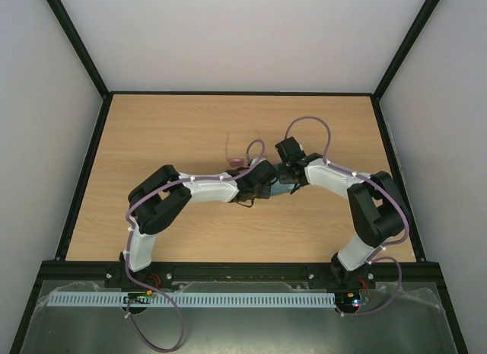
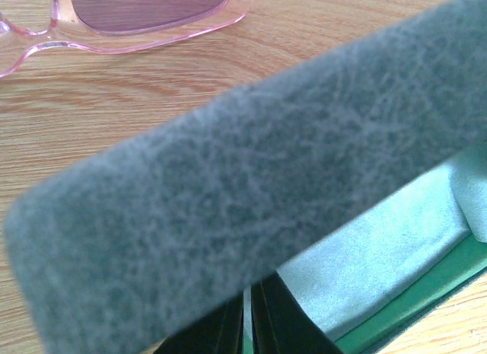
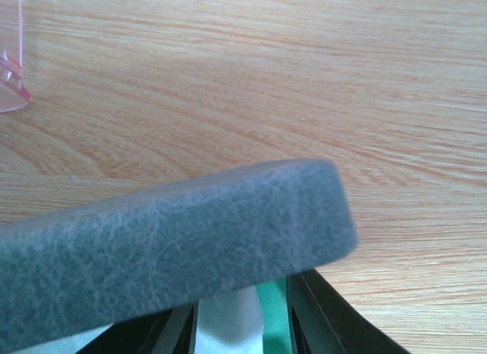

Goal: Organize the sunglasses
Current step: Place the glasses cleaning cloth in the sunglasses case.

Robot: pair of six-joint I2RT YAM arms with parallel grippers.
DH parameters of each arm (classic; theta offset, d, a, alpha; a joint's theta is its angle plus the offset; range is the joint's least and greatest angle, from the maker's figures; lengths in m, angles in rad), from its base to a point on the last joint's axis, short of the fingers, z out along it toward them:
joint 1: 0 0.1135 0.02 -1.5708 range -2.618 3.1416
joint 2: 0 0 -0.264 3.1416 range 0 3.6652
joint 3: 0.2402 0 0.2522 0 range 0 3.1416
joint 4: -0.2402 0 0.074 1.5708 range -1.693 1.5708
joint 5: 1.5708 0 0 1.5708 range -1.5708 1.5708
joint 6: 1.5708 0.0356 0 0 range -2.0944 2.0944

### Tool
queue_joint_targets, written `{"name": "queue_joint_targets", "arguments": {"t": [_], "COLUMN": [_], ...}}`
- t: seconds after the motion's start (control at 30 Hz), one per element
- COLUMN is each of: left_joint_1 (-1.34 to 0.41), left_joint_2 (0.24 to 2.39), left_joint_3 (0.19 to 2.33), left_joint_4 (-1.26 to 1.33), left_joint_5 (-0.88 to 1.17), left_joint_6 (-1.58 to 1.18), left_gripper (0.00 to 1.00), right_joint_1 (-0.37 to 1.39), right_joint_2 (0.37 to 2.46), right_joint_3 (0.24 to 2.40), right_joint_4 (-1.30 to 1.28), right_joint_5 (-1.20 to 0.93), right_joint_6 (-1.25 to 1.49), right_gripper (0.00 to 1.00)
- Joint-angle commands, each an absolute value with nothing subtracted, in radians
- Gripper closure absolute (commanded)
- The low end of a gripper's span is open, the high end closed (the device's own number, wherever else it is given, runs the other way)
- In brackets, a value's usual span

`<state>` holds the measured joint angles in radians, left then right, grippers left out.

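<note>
though beside the case (image 2: 228,202), sunglasses (image 2: 144,19) (pink) only partly visible

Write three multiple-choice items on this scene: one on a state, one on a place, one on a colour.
1. The case is: A open, B shut, C upside down.
2. The sunglasses lie: A inside the case, B on the table, C on the floor.
3. Their lenses are: A green, B pinkish-purple, C black.
Key: A, the cloth shows under its raised lid; B, they rest on bare wood beyond the case; B, the left wrist view shows the tint.
</note>
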<state>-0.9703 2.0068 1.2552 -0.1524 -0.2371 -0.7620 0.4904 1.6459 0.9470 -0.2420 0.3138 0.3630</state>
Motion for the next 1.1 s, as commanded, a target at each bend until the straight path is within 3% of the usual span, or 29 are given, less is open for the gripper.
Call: {"name": "queue_joint_targets", "arguments": {"t": [0.0, 0.1, 0.27, 0.4, 0.7, 0.9, 1.07], "left_joint_1": [-0.974, -0.974, -0.974, -0.974, -0.97, -0.951, -0.952], "left_joint_2": [2.016, 2.012, 2.0, 1.995, 1.997, 1.97, 1.973], "left_joint_3": [1.241, 1.24, 1.236, 1.236, 1.229, 1.211, 1.217], "left_joint_4": [-0.179, -0.181, -0.184, -0.18, -0.182, -0.179, -0.182], "left_joint_5": [-0.259, -0.262, -0.267, -0.267, -0.276, -0.274, -0.271], "left_joint_6": [-0.755, -0.755, -0.756, -0.757, -0.759, -0.756, -0.754], "left_gripper": [0.93, 0.93, 0.93, 0.93, 0.93, 0.83, 0.81], "right_joint_1": [0.493, 0.493, 0.495, 0.494, 0.494, 0.494, 0.494], "right_joint_2": [1.597, 1.563, 1.541, 1.558, 1.592, 1.556, 1.534], "right_joint_3": [0.928, 0.915, 0.889, 0.845, 0.843, 0.829, 0.823], "right_joint_4": [-0.281, -0.264, -0.248, -0.198, -0.19, -0.171, -0.167], "right_joint_5": [0.378, 0.34, 0.253, 0.16, 0.187, 0.158, 0.149], "right_joint_6": [0.377, 0.374, 0.373, 0.385, 0.4, 0.402, 0.402], "right_gripper": [0.67, 0.84, 0.91, 0.92, 0.9, 0.88, 0.88]}}
